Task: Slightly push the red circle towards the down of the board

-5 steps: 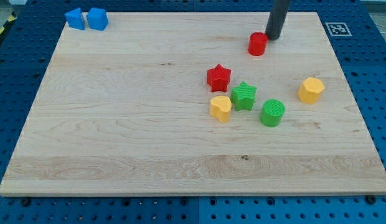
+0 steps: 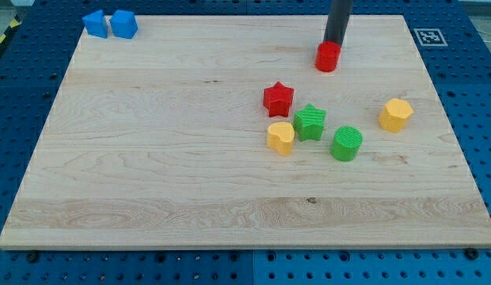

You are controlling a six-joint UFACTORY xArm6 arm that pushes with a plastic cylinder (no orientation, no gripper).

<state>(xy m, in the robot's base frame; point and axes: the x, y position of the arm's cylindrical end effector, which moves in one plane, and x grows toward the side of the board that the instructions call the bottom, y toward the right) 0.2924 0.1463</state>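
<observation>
1. The red circle (image 2: 327,57) sits far on the board, right of centre, near the far edge of the wooden board (image 2: 150,174). We judge the push as not visibly delivered: the block lies well apart from the cluster nearer us, and nothing shows it driven down the board.

2. Our tip (image 2: 334,43) stands directly behind the red circle, on its far side, touching it or just beside it; we cannot tell which, since the block hides the very end. That is the right side for a nudge toward the near edge, so what is left is the short push itself.

3. The rod rises almost upright out of the view's top, leaning slightly right. There are no fingers on this rig, so nothing is clenched or grasped; the rod only presses.

4. Nearer us lie the red star (image 2: 278,99), the green star (image 2: 310,122), the yellow block (image 2: 280,137) and the green cylinder (image 2: 346,143), with another yellow block (image 2: 395,115) to the right.

5. Two blue blocks (image 2: 109,23) sit at the far left corner, side by side.
</observation>
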